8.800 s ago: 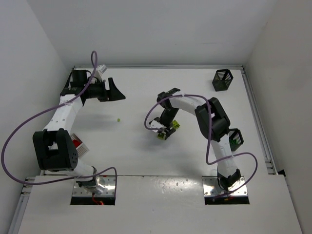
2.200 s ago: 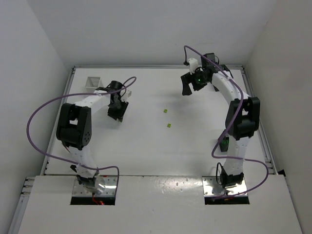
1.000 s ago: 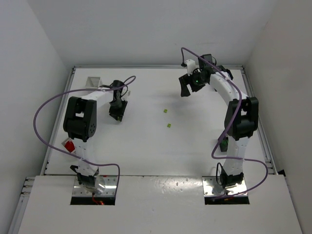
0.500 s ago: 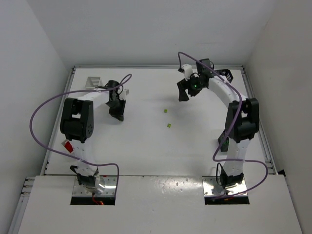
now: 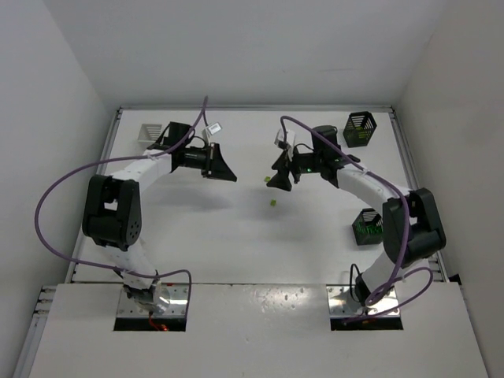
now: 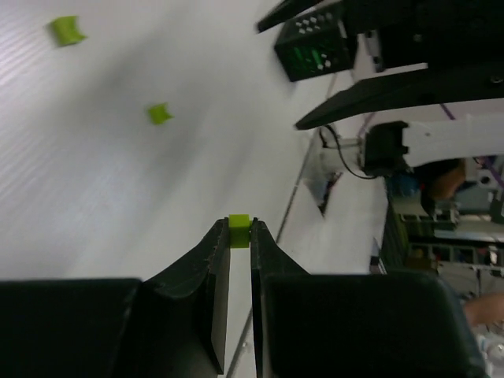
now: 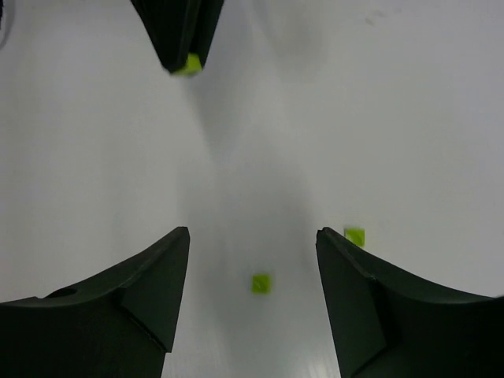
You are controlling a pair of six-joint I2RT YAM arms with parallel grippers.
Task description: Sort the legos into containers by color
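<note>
– counting what we can see outside the baskets, how far along are we?

– late on, we judge. only three pieces show loose or in hand. our left gripper (image 6: 239, 236) is pinched shut on one yellow-green lego (image 6: 239, 228), held right at the fingertips and lifted off the table (image 5: 197, 236).

– and the other two?

– two more yellow-green legos lie on the bare middle of the table. one (image 7: 261, 283) sits in the gap below our right gripper (image 7: 252, 236). the other (image 7: 354, 235) is just beside one of its fingers. that gripper's fingers stand wide apart with nothing between them.

– where do the containers stand?

– a white basket (image 5: 150, 134) is at the far left corner and a black basket (image 5: 358, 130) at the far right corner. a second black basket (image 5: 368, 228) stands by the right edge, nearer to us, with green pieces in it. we can't find a fourth basket in any view, and we can't see into the two far ones.

– so what's left?

– as we read it, we carry the held piece to its basket, then pick up the two loose ones and drop them with the same colour. which basket takes yellow-green we cannot tell. no red or orange pieces show on the table, so we take those colours as sorted, though that is only our judgement.
</note>
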